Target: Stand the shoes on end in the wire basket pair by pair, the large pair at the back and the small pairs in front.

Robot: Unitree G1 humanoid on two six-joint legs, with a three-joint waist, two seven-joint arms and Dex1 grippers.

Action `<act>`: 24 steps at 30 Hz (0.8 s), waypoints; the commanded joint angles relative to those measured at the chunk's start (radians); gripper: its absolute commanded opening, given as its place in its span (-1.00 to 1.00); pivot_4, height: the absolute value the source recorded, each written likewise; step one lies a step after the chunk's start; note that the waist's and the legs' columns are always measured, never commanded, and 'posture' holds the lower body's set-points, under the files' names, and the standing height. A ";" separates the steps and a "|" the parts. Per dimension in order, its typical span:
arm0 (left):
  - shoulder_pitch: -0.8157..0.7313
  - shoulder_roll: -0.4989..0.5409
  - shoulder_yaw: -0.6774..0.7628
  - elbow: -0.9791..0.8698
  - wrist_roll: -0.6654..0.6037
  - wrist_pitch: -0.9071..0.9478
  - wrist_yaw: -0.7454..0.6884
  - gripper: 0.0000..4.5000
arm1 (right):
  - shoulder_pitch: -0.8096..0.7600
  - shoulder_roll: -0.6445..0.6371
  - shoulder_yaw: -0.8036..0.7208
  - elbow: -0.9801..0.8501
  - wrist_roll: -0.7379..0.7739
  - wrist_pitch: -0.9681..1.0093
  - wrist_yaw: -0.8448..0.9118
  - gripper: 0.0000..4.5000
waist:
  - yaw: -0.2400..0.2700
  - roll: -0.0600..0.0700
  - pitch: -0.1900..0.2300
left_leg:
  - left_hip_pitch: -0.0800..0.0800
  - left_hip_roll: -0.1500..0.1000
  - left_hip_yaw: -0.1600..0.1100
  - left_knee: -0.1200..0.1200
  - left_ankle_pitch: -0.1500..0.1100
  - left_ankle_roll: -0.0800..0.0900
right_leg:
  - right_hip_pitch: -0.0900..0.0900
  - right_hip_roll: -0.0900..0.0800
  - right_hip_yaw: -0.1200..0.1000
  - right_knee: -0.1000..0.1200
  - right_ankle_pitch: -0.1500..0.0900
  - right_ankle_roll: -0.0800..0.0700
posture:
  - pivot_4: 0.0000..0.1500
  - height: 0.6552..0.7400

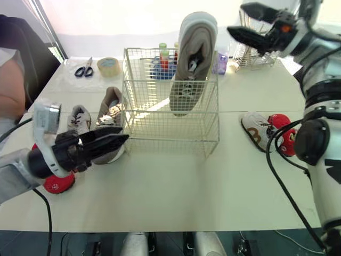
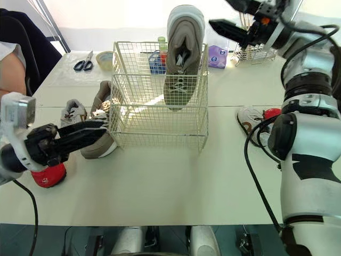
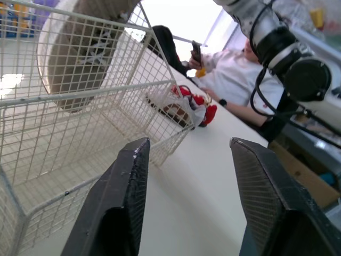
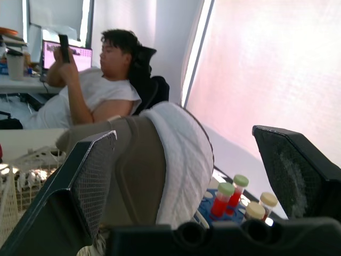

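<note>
1 of 2 large done: large shoe (image 1: 193,58) on end in wire basket (image 1: 160,128), right hand (image 1: 237,18) released beside its top; left hand (image 1: 122,136) open at its mate (image 1: 111,109), small shoes (image 1: 256,130) still on desk (image 1: 176,192).

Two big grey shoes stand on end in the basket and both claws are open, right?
Not quite: only one grey shoe stands in the basket; the other shoe lies on the table beside it, as the left eye view shows. Left claw and right claw are open.
</note>
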 commanded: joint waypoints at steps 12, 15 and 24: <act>-0.761 0.098 -0.557 1.143 0.906 -0.129 -0.606 0.96 | 0.561 -0.187 0.270 -1.367 0.534 0.873 0.088 1.00 | 0.029 -0.003 -0.001 | 0.000 -0.002 0.001 0.001 -0.003 0.006 | 0.000 0.002 -0.004 0.001 0.000 0.000 | 1.00 0.89; -0.927 -0.002 -0.657 1.349 1.082 -0.217 -0.705 0.96 | 0.597 -0.195 0.302 -1.431 0.489 0.843 0.040 1.00 | 0.035 -0.010 -0.003 | -0.002 -0.002 0.002 0.002 -0.001 0.003 | 0.000 0.002 -0.005 0.001 0.000 0.000 | 1.00 0.89; -1.141 -0.204 -0.695 1.655 1.362 -0.394 -0.803 0.96 | 0.658 -0.230 0.295 -1.498 0.469 0.835 -0.061 1.00 | 0.030 -0.015 -0.002 | -0.006 -0.001 0.004 0.005 -0.004 0.008 | -0.003 -0.001 -0.004 -0.001 0.001 0.002 | 1.00 0.89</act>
